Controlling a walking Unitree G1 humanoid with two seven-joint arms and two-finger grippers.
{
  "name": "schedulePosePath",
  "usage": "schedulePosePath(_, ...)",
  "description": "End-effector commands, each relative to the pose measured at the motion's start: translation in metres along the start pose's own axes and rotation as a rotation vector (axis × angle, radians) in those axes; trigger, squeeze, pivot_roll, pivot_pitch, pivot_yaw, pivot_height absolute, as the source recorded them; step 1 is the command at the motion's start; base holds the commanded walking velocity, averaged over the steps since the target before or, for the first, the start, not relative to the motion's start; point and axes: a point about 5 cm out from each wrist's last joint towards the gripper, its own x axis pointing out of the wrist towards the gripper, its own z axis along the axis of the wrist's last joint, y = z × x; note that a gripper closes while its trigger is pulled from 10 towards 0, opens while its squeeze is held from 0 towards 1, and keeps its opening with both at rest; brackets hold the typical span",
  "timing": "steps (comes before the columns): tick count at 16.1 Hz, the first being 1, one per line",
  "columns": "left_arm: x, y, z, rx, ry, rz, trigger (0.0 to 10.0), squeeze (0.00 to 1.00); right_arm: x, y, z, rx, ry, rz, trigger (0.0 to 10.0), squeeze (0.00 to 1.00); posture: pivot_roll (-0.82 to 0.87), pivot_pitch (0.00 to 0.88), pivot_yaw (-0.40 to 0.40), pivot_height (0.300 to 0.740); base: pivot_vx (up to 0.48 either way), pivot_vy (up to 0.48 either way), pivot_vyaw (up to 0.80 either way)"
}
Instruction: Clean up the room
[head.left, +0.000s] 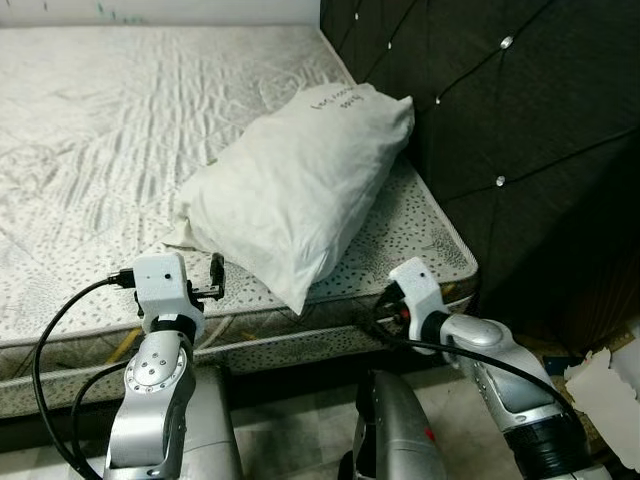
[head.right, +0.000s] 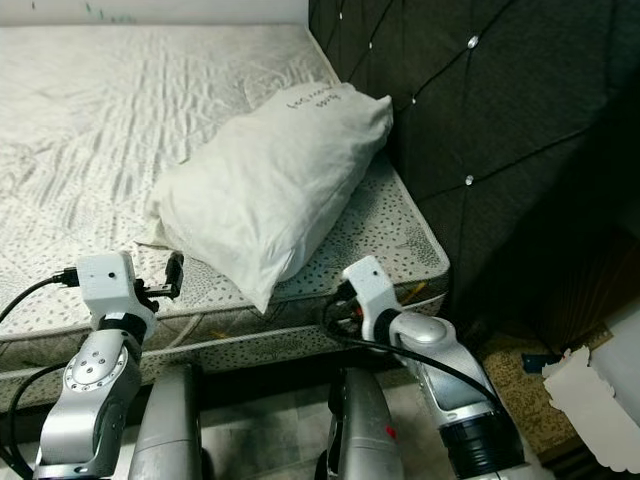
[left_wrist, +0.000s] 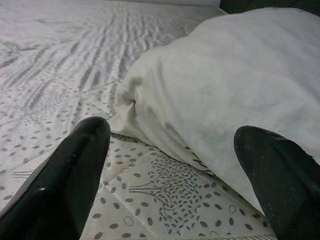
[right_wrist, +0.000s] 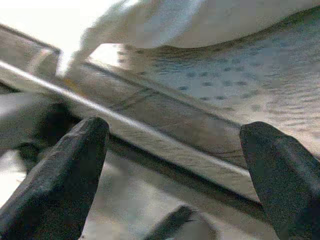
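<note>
Left eye view gives you one pillow (head.left: 300, 195) on one bed (head.left: 110, 160), one dark tufted headboard (head.left: 520, 130) behind it, and two tools at the near edge of the mattress. Your left tool (left_wrist: 170, 170) hovers just above the mattress edge with its two black fingers (left_wrist: 65, 180) spread wide and nothing between them; it holds nothing and touches nothing. The pillow lies straight ahead of that tool and slightly toward its right finger, near but apart from both fingertips, with its lower corner resting on the dotted mattress cover. Your right tool (right_wrist: 175, 165) sits lower, beside the mattress side panel (right_wrist: 165, 125), its fingers likewise parted wide and empty. Ahead of and above this tool you see the mattress edge and the underside of the pillow's overhanging corner, which sticks out a little past the bed's edge. In the head view, the right tool (head.left: 385, 300) is to the right of that corner, not touching it. One torn piece of pale paper (head.left: 605, 390) lies on the floor, well off to the right tool's outer side.
</note>
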Motion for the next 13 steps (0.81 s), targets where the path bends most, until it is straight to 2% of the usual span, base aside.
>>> schedulePosePath(1, -0.002, 0.001, 0.000, -0.003, 0.022, -0.014, 10.0, 0.00, 0.003, 0.011, 0.010, 0.061, -0.016, 0.064, 10.0, 0.00, 0.06, 0.066, -0.072, 0.556, 0.000, 0.000, 0.00)
schedulePosePath(2, -0.004, 0.000, 0.001, -0.002, 0.027, -0.016, 10.0, 0.00, 0.010, 0.013, 0.017, 0.143, -0.038, 0.045, 10.0, 0.00, 0.06, 0.068, -0.070, 0.556, 0.000, 0.000, 0.00)
schedulePosePath(4, -0.011, 0.005, 0.005, 0.034, 0.004, 0.024, 10.0, 0.00, 0.025, 0.020, 0.025, 0.233, -0.061, -0.007, 10.0, 0.00, 0.09, 0.069, -0.070, 0.556, 0.000, 0.000, 0.00)
schedulePosePath(8, -0.037, 0.041, 0.002, 0.094, 0.027, 0.218, 10.0, 0.00, 0.052, 0.028, 0.035, 0.270, -0.075, -0.126, 10.0, 0.00, 0.18, 0.084, -0.090, 0.556, 0.000, 0.000, 0.00)
schedulePosePath(10, -0.039, 0.045, 0.003, 0.096, 0.031, 0.236, 10.0, 0.00, 0.059, 0.027, 0.043, 0.265, -0.081, -0.174, 10.0, 0.00, 0.20, 0.087, -0.097, 0.556, 0.000, 0.000, 0.00)
schedulePosePath(12, -0.039, 0.045, 0.006, 0.095, 0.022, 0.245, 10.0, 0.00, 0.065, 0.014, 0.052, 0.265, -0.112, -0.305, 10.0, 0.00, 0.21, 0.089, -0.102, 0.556, 0.000, 0.000, 0.00)
schedulePosePath(13, -0.038, 0.045, 0.006, 0.093, 0.022, 0.244, 10.0, 0.00, 0.066, 0.012, 0.054, 0.269, -0.117, -0.321, 10.0, 0.00, 0.21, 0.091, -0.101, 0.556, 0.000, 0.000, 0.00)
